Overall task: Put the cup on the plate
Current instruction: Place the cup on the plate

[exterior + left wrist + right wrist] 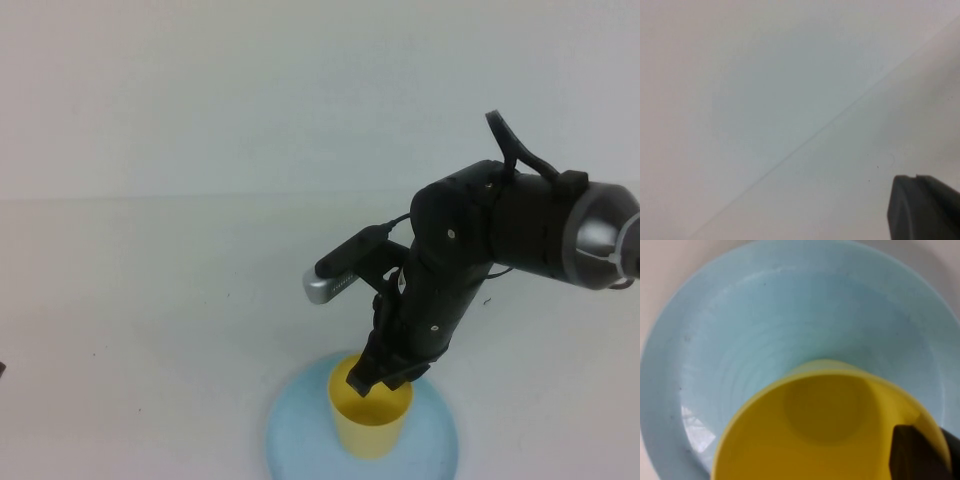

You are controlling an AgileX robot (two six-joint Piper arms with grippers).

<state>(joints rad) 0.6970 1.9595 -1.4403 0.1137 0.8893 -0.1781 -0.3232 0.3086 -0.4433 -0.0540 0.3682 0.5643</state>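
Note:
The yellow cup (370,425) stands upright over the middle of the light blue plate (300,430) at the near edge of the table; I cannot tell whether its base touches the plate. My right gripper (385,378) reaches down from the right and is shut on the cup's rim. In the right wrist view, one finger is inside the cup (815,440) and one outside, with the plate (765,315) below my right gripper (939,440). My left gripper (916,180) shows only in its wrist view, shut and empty over bare white table.
The white table (150,300) runs back to a white wall. The right arm's body and its cable (520,150) hang over the right middle of the table.

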